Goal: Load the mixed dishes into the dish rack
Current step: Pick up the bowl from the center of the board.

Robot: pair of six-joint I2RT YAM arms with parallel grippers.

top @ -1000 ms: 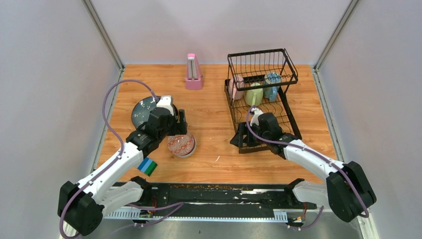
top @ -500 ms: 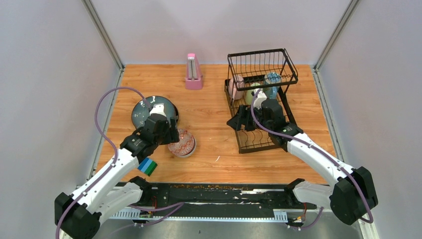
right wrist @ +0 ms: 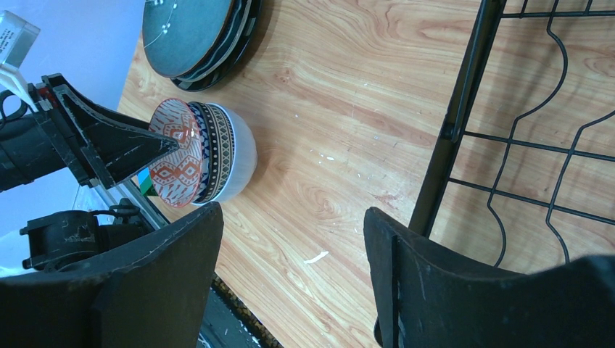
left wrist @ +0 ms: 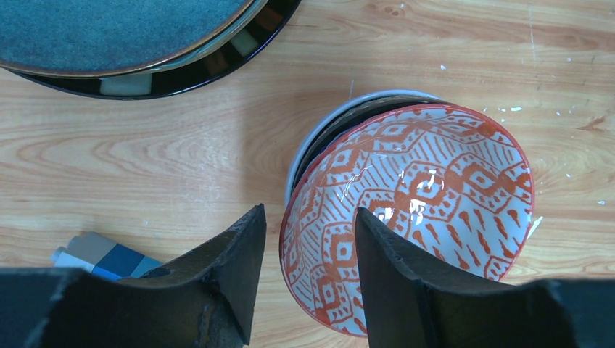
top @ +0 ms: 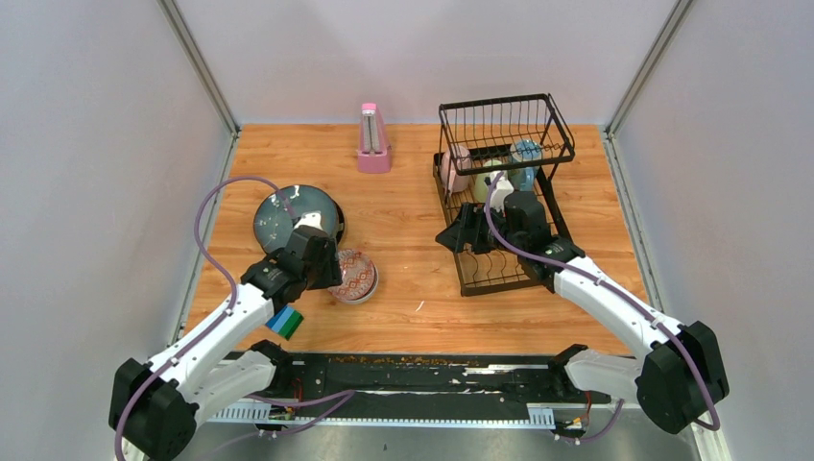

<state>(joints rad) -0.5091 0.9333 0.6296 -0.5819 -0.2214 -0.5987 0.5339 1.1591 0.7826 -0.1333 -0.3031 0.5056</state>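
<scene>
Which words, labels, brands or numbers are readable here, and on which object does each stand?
None can be read.
The red-patterned bowl carries only ornament, no letters.
Any marks on the pink metronome are too small to read.

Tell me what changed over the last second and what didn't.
The left claw drew back from the edge of the plates toward its base and now straddles the rim of the red-patterned bowl, open. The right claw slid farther along the dish rack toward the mugs, open and empty. Plates, bowl stack, mugs and metronome stayed put.
</scene>
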